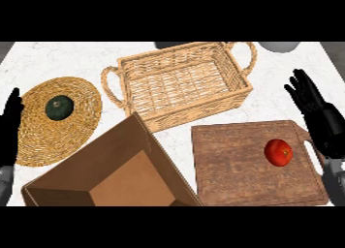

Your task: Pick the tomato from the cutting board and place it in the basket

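White marble counter (pixel 75 58) carried everything. Tomato (pixel 278 152) sat on cutting board (pixel 236 169), toward board's right edge; board lay at counter's near right corner. Basket (pixel 179 82) stood at counter's far edge, near middle — nothing visible inside. Step in hand, by my reading: pick not yet begun. Right hand (pixel 320 118) just beyond board's right edge, fingers straight and apart, holding nothing, touching nothing. Next move likely called for reaching left over tomato, closing round it. Left hand (pixel 5 128) rested open at counter's left edge.
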